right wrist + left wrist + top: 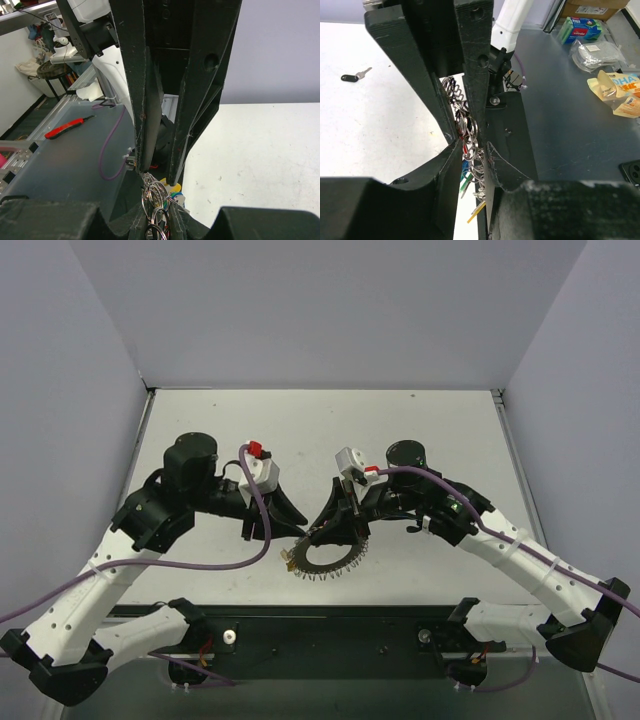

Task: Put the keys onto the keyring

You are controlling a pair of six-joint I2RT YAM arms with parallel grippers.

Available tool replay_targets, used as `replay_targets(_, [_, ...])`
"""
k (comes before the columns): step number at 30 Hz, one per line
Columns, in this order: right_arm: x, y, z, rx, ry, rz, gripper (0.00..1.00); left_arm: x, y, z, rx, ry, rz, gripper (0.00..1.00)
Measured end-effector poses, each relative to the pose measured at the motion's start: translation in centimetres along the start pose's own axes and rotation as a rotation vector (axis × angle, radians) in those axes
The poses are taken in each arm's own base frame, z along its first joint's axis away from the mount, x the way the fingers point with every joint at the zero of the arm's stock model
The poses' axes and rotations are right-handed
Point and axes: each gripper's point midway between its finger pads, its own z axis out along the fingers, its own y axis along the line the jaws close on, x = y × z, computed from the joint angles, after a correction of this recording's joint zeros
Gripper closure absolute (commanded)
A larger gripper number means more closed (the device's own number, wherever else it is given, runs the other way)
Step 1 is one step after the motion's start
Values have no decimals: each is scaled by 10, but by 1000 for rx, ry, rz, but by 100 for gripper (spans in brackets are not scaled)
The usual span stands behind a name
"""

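The keyring (pixel 330 558), a toothed silvery ring hung with small split rings, is held up between both arms high above the table's near middle. My right gripper (pixel 335 532) is shut on it; its fingers (pixel 200 220) pinch the split rings (pixel 159 200). My left gripper (pixel 298 537) stands open but narrow, its jaws straddling the ring's cluster (pixel 470 150); one finger (pixel 502 170) touches the rings, the other stands just apart. Keys with green (pixel 465 182), yellow (pixel 476 212) and red heads dangle from the rings. A loose dark-headed key (pixel 355 76) lies on the white table.
Grey walls close in the table (pixel 420 430) on three sides. Purple cables (pixel 210 562) loop from both wrists. Beyond the table's edge lie snack packets (pixel 615 92), a sponge pack (pixel 580 27) and a red-handled tool (pixel 65 128).
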Motion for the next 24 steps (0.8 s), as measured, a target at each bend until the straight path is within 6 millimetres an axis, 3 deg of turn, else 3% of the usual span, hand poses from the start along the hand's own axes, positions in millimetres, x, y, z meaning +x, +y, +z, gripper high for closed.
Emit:
replay_targets(7, [0, 0, 0, 0, 0, 0, 100, -2, -5, 4, 15, 1, 12, 74])
replay_targets(17, [0, -1, 0, 8, 0, 0, 100, 5, 6, 7, -37, 33, 6, 70])
replay_targets(21, [0, -3, 0, 18, 1, 1, 100, 7, 9, 6, -53, 45, 8, 78])
replay_targets(24, [1, -5, 0, 30, 3, 1, 100, 9, 9, 6, -59, 54, 9, 91])
